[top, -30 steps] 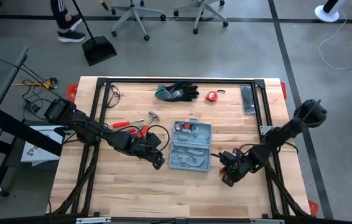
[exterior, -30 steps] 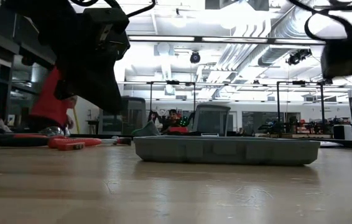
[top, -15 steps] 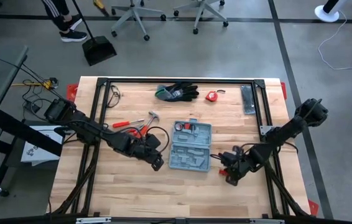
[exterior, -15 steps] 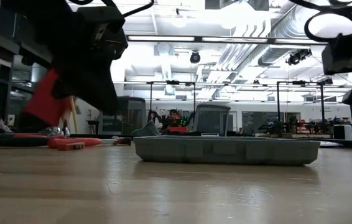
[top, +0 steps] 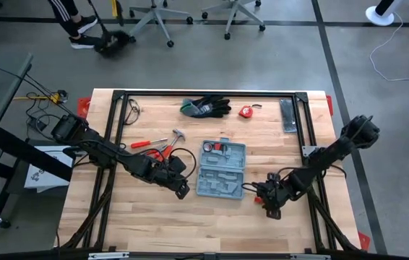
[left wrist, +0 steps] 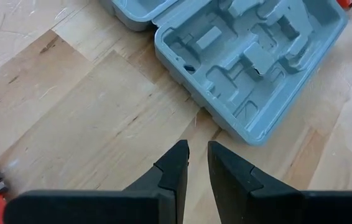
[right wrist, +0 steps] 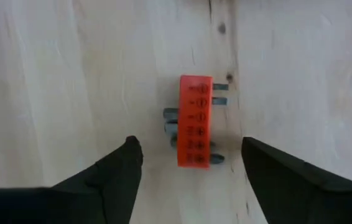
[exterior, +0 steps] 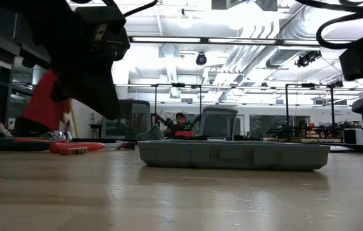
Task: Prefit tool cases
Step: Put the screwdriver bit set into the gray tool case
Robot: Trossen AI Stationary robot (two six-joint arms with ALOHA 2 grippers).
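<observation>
Tool case (top: pixel 221 170) lies open mid-table, recesses up. Right gripper (right wrist: pixel 191 155), fingers wide apart, hovers over red bit holder (right wrist: pixel 195 121) just right of case — pick-up step. Next: descend, close on holder. Left gripper (left wrist: pixel 197 163), fingers nearly together and empty, waits left of case.

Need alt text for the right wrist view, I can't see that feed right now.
The right pincer hangs open over the bare wooden table, its two dark fingers spread either side of a small orange bit holder. The holder lies flat on the wood with grey bits sticking out of its sides, untouched by either finger.
</observation>
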